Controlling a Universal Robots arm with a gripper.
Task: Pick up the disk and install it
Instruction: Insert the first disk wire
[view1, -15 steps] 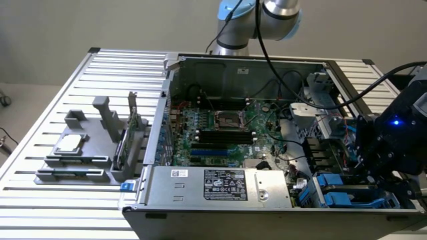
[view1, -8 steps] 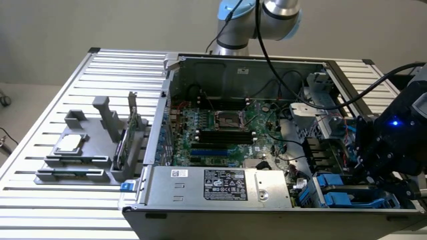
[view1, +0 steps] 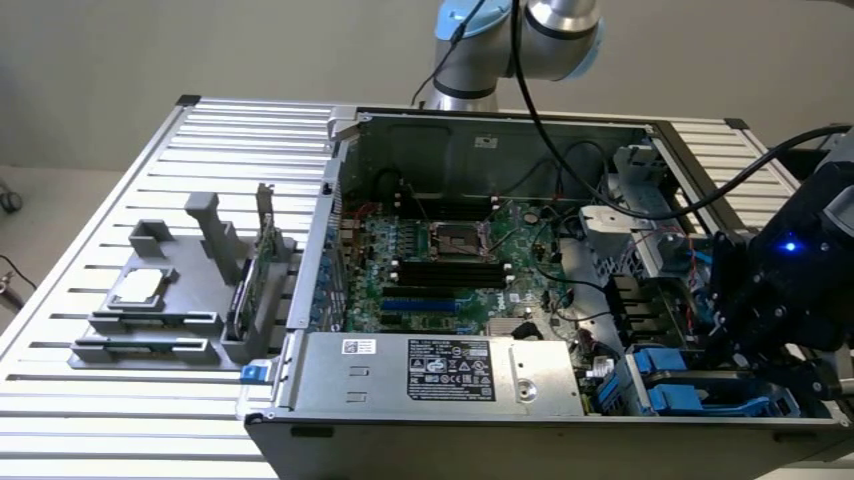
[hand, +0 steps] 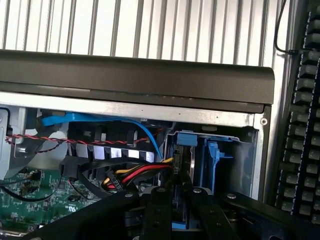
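The disk (hand: 186, 140) stands on edge in the drive bay at the corner of the open computer case (view1: 334, 200), its blue carrier showing at its end. My gripper (hand: 177, 192) reaches down into that bay, and its two black fingers (hand: 157, 210) sit close on either side of the disk's thin body, shut on it. In the exterior view the gripper (view1: 763, 345), black with a blue light, hangs over the case's near corner on the exterior view's right, above the blue plastic of the bay (view1: 667, 385).
A blue bay bracket (hand: 215, 155) stands beside the disk. Red, yellow and blue cables (hand: 135, 172) run close by. The motherboard (view1: 454, 255) and the power supply (view1: 447, 365) fill the case. A grey fixture (view1: 174, 290) with a small chip sits on the slatted table.
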